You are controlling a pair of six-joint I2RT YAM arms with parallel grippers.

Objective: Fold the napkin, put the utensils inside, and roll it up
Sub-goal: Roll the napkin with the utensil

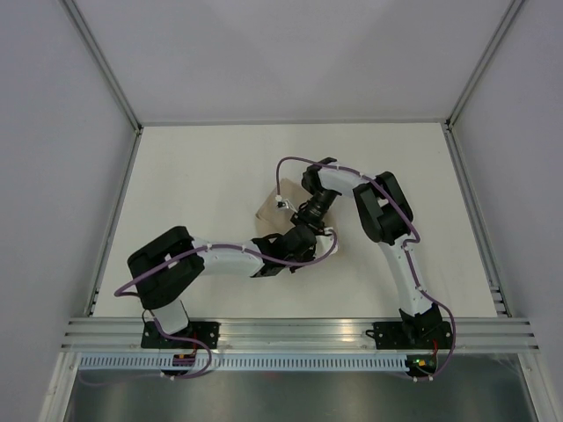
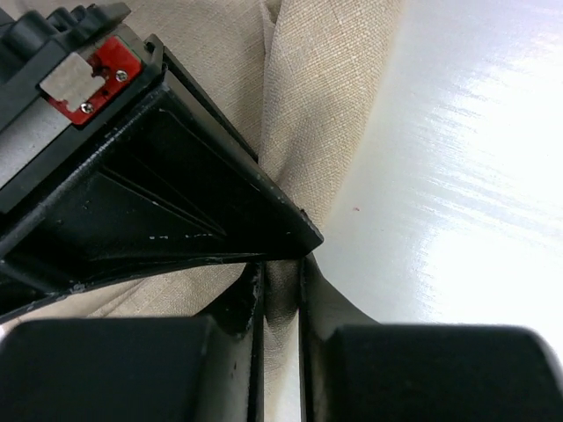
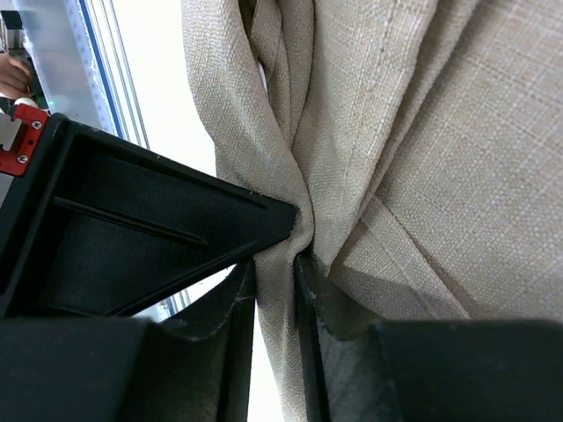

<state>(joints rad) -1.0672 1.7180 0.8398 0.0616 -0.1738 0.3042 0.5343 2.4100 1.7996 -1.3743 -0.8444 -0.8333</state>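
The beige napkin [image 1: 266, 207] lies bunched at the table's middle, mostly hidden under both arms. My left gripper [image 1: 297, 241] and right gripper [image 1: 302, 226] meet over it, almost touching. In the left wrist view the left gripper [image 2: 281, 274] is shut on a thin fold of the napkin [image 2: 327, 88], with the right gripper's black body [image 2: 167, 202] pressed close beside it. In the right wrist view the right gripper [image 3: 276, 264] is opening around a gathered ridge of the napkin [image 3: 440, 132], whose folds hang past the jaws. The utensils are out of view.
The white table [image 1: 202, 176] is framed by grey walls with metal posts [image 1: 106, 66] at the sides. An aluminium rail [image 1: 299, 330] runs along the near edge, carrying both arm bases. Purple cables [image 1: 295, 163] loop over the arms.
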